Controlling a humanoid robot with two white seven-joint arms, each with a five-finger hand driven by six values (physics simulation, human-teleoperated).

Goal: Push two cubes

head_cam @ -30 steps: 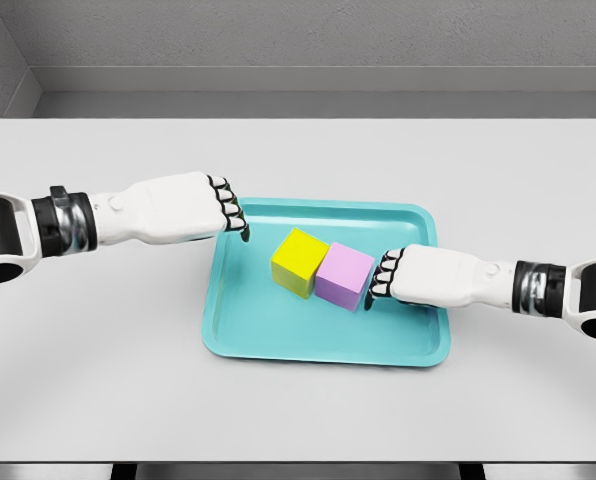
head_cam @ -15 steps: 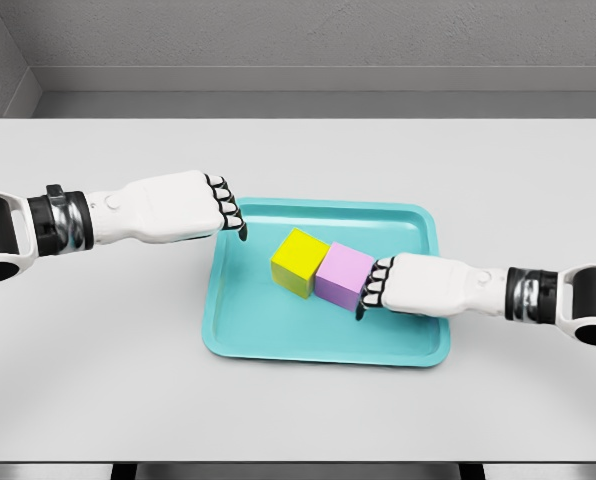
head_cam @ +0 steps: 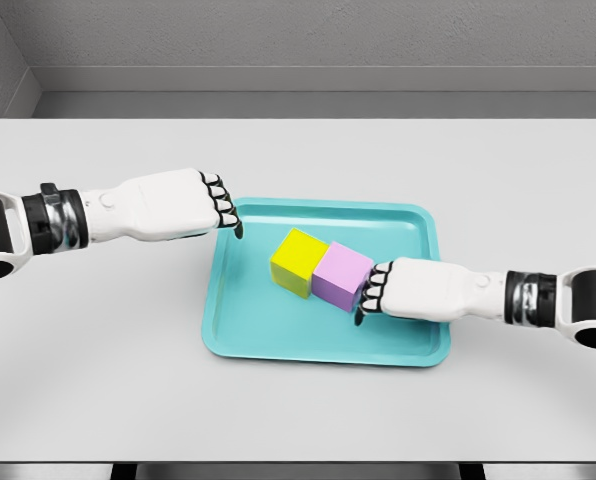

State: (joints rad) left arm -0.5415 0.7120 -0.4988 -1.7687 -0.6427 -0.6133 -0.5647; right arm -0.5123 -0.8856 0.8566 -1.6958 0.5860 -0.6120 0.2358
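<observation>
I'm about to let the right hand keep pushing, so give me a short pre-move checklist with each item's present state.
1. Square yellow cube and square pink cube side by side, touching: ok.
2. Both cubes inside the flat teal tray: ok.
3. Right hand curled knuckles against the pink cube's right side: ok.
4. Left hand at the tray's upper left corner, apart from the yellow cube: ok.
5. Firmness of contact: cannot tell.
</observation>
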